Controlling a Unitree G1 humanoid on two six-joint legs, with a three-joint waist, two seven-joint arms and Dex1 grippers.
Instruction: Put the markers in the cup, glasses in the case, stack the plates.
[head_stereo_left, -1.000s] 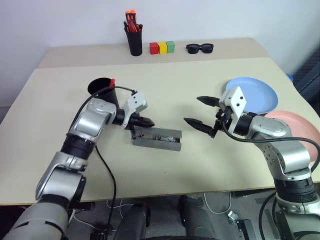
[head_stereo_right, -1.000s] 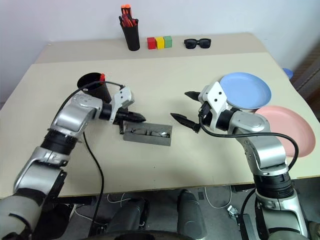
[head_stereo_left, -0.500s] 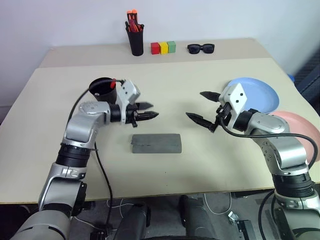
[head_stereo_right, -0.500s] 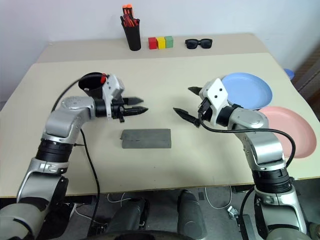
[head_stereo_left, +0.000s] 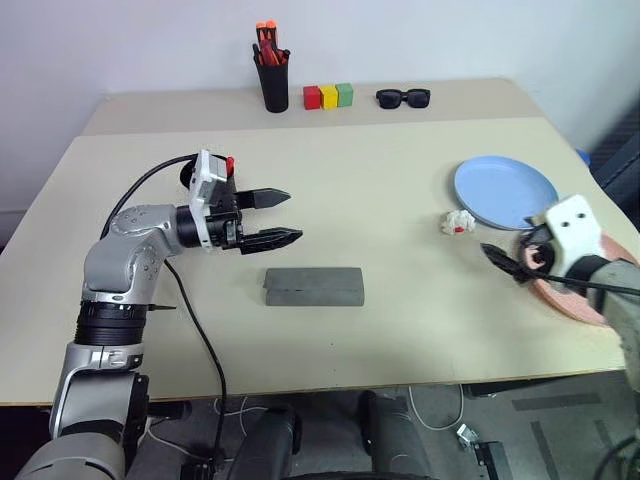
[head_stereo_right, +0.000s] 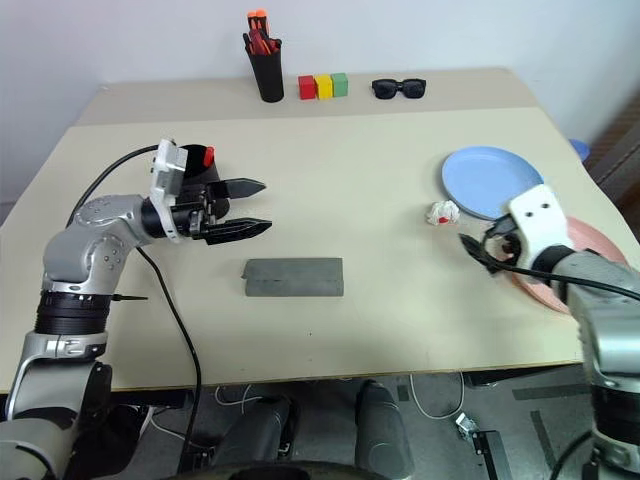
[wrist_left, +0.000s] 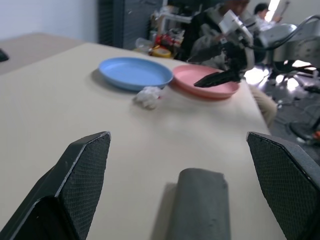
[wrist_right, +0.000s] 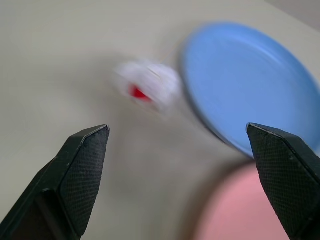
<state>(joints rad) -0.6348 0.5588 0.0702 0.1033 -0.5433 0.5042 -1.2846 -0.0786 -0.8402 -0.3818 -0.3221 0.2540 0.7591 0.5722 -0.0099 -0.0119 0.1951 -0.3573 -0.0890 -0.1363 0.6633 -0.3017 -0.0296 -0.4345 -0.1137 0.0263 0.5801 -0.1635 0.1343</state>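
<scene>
My left gripper (head_stereo_left: 286, 216) hangs open above the table, pointing right, a little up and left of the grey case (head_stereo_left: 313, 286), which lies flat with its flap shut. The glasses are hidden. Behind my left wrist stands the black cup (head_stereo_left: 189, 173), mostly covered, with the red end of a marker (head_stereo_left: 229, 163) poking out. My right gripper (head_stereo_left: 506, 258) is open at the table's right edge, over the left rim of the pink plate (head_stereo_left: 585, 302). The light blue plate (head_stereo_left: 505, 190) lies just behind it, apart from the pink one.
A small crumpled white scrap with a red spot (head_stereo_left: 459, 222) lies left of the blue plate. At the back stand a pen pot with orange-capped pens (head_stereo_left: 271, 75), three coloured blocks (head_stereo_left: 328, 96) and dark sunglasses (head_stereo_left: 403, 97).
The case, open a second ago, now lies shut. My left gripper opened and lifted away from it. My right arm swung right from the table's middle to the pink plate.
</scene>
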